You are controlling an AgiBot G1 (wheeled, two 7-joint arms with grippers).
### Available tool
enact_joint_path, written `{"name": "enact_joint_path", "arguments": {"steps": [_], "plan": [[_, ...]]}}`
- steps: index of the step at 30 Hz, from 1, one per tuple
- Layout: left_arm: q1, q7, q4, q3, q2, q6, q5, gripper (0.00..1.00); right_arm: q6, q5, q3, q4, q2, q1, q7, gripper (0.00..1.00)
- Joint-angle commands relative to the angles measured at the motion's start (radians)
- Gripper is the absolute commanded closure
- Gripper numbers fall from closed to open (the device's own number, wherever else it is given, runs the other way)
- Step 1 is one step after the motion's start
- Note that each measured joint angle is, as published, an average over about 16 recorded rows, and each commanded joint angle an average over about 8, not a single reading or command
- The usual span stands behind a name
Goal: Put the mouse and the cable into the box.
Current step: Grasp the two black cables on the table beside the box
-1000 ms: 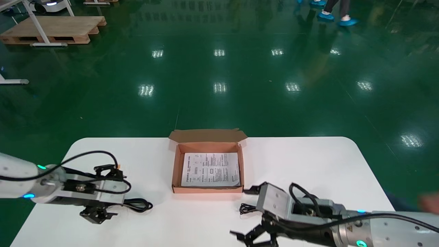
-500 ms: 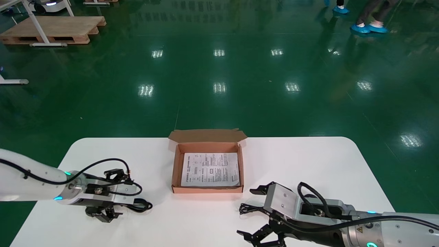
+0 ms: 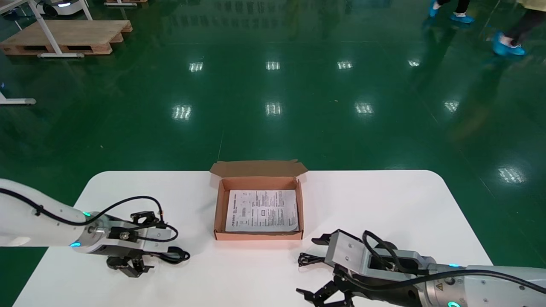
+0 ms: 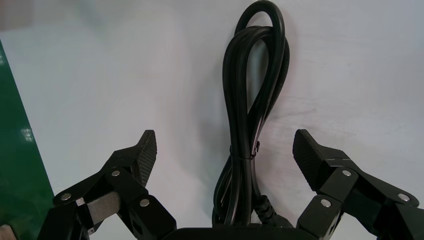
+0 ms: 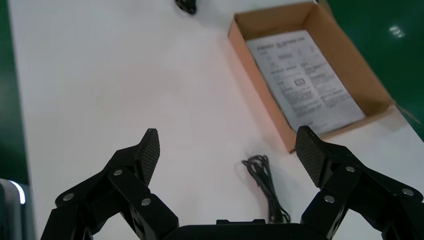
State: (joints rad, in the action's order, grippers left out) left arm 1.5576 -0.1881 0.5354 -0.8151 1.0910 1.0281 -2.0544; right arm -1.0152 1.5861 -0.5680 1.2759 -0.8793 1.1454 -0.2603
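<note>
Cardboard box (image 3: 219, 209) mid-worktop (image 3: 384, 200) holds a printed sheet (image 3: 262, 210); left hand (image 3: 147, 245) by black cable (image 3: 172, 255) at worktop's left. Left wrist: hand spread, cable between fingers (image 4: 142, 150), touching neither. Right wrist: right hand (image 5: 227, 150) spread over thin cord (image 5: 264, 182) near box.

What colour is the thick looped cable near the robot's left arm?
The thick looped cable is black, clearest in the left wrist view.

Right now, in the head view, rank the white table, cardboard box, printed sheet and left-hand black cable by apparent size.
1. white table
2. cardboard box
3. printed sheet, lying inside the box
4. black cable, smallest, though the open left tool straddling it hides part
</note>
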Motion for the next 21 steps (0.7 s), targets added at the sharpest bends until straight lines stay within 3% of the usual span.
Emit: {"name": "enact_joint_path", "arguments": {"steps": [1, 12, 21], "plan": [[0.003, -0.006, -0.009, 0.0, 0.003, -0.001, 0.001, 0.0, 0.011, 0.026, -0.009, -0.008, -0.008, 0.0, -0.004, 0.0], [0.011, -0.027, -0.039, 0.003, 0.012, -0.005, 0.008, 0.0, 0.166, 0.231, -0.085, -0.22, -0.164, 0.017, 0.068, 0.0], [0.016, -0.038, -0.054, 0.004, 0.016, -0.007, 0.011, 0.0, 0.217, 0.275, -0.097, -0.398, -0.235, 0.075, 0.117, 0.0]]}}
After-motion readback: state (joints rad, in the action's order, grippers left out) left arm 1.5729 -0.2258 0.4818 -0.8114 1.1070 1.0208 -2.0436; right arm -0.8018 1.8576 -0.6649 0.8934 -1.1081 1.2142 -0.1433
